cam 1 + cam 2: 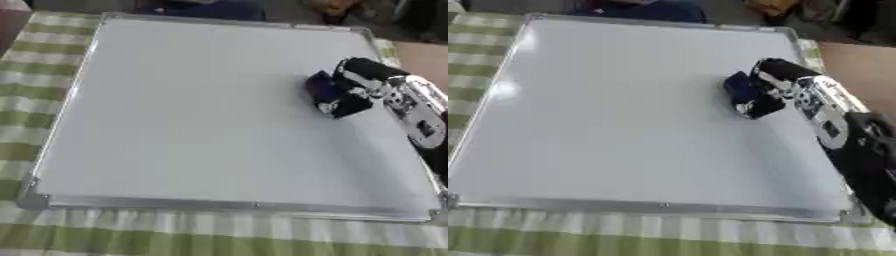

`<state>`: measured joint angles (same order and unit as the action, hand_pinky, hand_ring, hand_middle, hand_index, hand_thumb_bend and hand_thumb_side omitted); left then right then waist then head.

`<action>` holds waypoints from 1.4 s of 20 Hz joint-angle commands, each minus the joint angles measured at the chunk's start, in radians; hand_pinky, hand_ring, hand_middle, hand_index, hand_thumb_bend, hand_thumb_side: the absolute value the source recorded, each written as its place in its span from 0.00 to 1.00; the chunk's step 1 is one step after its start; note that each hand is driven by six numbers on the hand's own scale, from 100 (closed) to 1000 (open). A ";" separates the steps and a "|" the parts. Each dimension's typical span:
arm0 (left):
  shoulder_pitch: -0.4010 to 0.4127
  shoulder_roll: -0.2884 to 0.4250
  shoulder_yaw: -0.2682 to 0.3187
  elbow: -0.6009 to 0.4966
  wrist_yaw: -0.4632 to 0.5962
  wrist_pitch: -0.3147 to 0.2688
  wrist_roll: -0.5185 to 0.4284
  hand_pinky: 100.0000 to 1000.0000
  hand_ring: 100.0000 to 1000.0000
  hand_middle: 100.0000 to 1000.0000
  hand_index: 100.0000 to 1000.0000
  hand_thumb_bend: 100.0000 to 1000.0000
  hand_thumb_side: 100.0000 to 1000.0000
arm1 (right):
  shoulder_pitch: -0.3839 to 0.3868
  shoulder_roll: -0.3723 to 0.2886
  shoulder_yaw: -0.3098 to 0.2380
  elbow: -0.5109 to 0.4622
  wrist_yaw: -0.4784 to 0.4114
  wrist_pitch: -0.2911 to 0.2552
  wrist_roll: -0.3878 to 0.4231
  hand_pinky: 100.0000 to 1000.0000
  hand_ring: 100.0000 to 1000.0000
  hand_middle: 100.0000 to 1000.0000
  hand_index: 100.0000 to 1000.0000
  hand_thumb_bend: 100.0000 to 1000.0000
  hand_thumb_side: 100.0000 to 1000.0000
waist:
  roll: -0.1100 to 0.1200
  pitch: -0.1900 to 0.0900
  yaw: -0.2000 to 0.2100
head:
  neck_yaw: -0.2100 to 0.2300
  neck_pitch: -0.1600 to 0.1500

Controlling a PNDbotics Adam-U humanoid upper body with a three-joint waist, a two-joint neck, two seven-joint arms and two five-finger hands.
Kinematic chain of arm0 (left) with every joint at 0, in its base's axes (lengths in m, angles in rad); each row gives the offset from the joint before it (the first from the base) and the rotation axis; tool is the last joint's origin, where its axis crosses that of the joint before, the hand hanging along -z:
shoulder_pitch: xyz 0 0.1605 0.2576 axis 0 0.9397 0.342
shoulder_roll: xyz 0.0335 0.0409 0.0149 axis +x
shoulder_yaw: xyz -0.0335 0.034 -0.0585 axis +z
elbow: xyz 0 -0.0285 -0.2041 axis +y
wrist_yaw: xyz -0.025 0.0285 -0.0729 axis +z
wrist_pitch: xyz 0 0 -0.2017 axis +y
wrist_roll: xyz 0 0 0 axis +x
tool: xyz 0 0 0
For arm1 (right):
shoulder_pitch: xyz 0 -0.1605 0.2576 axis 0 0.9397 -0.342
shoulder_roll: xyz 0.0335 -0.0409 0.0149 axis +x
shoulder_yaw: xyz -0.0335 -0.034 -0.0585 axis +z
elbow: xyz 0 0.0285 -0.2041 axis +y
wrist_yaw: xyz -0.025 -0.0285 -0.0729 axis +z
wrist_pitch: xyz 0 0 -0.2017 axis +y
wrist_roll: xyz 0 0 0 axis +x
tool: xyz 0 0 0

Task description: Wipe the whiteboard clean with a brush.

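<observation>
Gripping the dark blue brush (pixel 328 94) against the whiteboard (pixel 201 115), the right hand (pixel 372 82) risks tilting it beneath the curled fingers, lifting the pad off.

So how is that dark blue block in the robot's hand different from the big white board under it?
The brush is small, dark blue and chunky; the whiteboard is large, white, flat and silver-framed. The brush is gripped by the right hand, while the whiteboard lies untouched by any fingers on the green checked cloth. The brush sits towards the board's right side; the whiteboard fills most of the view. Both rest flat, and the brush touches the board.
</observation>
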<state>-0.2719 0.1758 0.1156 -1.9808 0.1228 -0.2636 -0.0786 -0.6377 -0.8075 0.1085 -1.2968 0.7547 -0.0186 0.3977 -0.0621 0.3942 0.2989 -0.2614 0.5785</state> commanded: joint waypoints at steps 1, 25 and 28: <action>-0.005 0.015 0.004 -0.019 -0.004 0.000 -0.002 0.44 0.44 0.43 0.36 0.00 1.00 | 0.025 -0.035 0.006 0.019 0.016 0.008 0.002 0.52 0.61 0.16 0.31 0.00 0.34 | 0.007 -0.010 -0.005 | 0.003 -0.001; -0.001 0.018 0.006 -0.019 -0.003 0.006 -0.001 0.44 0.44 0.43 0.36 0.00 1.00 | 0.065 -0.060 0.006 -0.063 -0.018 -0.030 0.016 0.61 0.65 0.29 0.31 0.00 0.47 | 0.008 -0.024 -0.012 | 0.007 0.000; -0.001 0.018 0.006 -0.019 -0.002 0.006 -0.002 0.44 0.44 0.43 0.36 0.00 1.00 | 0.066 -0.062 0.008 -0.066 -0.016 -0.028 0.020 0.58 0.57 0.30 0.32 0.00 0.49 | 0.007 -0.025 -0.011 | 0.006 -0.001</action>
<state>-0.2682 0.1759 0.1157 -1.9808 0.1228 -0.2602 -0.0809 -0.5726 -0.8415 0.1084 -1.3545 0.7461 -0.0495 0.4145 -0.0581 0.3882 0.2878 -0.2570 0.5786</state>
